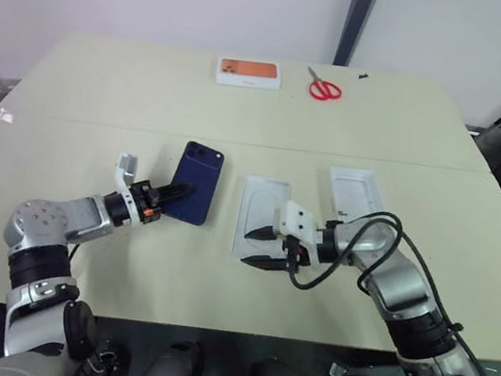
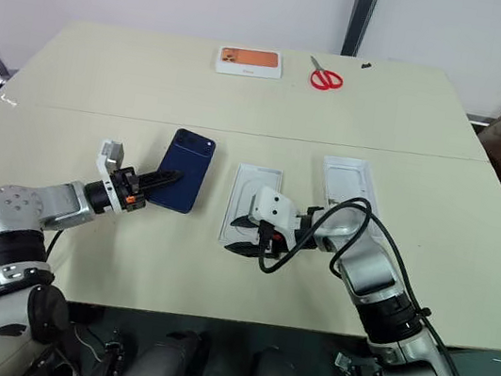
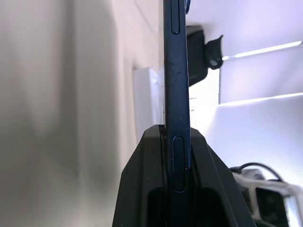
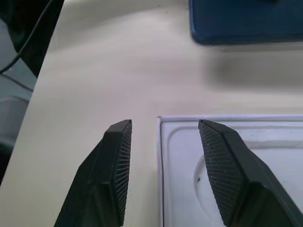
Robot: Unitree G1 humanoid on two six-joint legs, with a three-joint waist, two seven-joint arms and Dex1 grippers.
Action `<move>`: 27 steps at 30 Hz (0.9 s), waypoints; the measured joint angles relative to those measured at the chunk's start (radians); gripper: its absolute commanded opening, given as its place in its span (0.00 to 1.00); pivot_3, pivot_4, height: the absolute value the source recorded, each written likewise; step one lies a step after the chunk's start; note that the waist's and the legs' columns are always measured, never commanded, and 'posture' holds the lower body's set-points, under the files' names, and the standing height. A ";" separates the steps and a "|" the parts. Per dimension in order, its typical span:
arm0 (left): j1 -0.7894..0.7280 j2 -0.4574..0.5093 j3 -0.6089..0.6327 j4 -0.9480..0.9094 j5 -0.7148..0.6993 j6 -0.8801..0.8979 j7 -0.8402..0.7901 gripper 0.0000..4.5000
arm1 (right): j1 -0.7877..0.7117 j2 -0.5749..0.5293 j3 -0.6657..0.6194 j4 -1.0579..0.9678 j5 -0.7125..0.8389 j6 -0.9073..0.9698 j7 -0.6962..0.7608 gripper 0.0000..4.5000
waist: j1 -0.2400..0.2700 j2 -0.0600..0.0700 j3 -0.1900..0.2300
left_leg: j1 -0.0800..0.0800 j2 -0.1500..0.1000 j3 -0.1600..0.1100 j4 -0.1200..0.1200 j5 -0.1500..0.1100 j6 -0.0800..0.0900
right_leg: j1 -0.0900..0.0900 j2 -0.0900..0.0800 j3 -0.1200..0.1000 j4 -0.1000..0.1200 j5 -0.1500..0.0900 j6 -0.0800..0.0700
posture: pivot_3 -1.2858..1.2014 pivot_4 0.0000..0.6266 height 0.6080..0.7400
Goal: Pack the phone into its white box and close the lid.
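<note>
I see the phone (image 1: pixel 196 182) clamped by its left long side between the fingers of my left gripper (image 1: pixel 173 194), back side up with the camera cluster at the far corner. Its far end is held up clear of the table (image 1: pixel 106 79). In the left wrist view I get the phone edge-on, the black fingers pressed to both faces, and the long side is gripped between them.

Just to the phone's right lies a white tray with an oval recess (image 1: pixel 261 214). My right gripper (image 1: pixel 260 247) hangs over its near end, fingers spread apart with nothing between them. In the right wrist view one finger is over the tray's corner and the other over bare table beside its rim. The gripper and its cable hide much of that tray's near end.

Further right lies a second white rectangular piece (image 1: pixel 353 191), its near end covered by my right arm; I can't make out which of these is the white box and which the lid, and I see no brown floor or printed top from here.

There is bare table between the phone and the first tray, and more toward the near edge on the left side. At the far edge sit an orange-topped white box (image 1: pixel 248 72) and red-handled scissors (image 1: pixel 323 87), well apart from everything I'm handling. A seam crosses the table beyond the phone.
</note>
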 measured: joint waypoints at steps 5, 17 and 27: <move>0.003 -0.006 -0.004 -0.025 -0.012 -0.002 0.019 0.00 | 0.038 -0.033 0.011 0.004 -0.017 -0.069 -0.006 0.46 | 0.003 -0.002 0.001 | 0.000 0.000 0.000 0.001 0.000 0.000 | 0.001 0.000 0.000 0.000 0.000 0.000 | 0.52 0.24 0.95; 0.006 -0.006 -0.019 -0.026 -0.021 -0.007 0.026 0.00 | 0.061 -0.057 0.027 0.035 -0.067 -0.199 -0.039 0.01 | 0.002 -0.002 0.001 | 0.000 0.000 0.000 0.001 0.000 0.000 | 0.001 0.000 0.000 0.000 0.000 0.000 | 0.52 0.24 0.95; -0.042 -0.057 -0.009 -0.029 -0.083 -0.003 0.094 0.00 | 0.043 -0.033 0.040 0.039 -0.069 -0.186 -0.043 0.01 | 0.002 -0.002 0.001 | 0.000 0.000 0.000 0.001 0.000 -0.001 | 0.001 0.000 0.000 0.000 0.000 0.000 | 0.52 0.24 0.95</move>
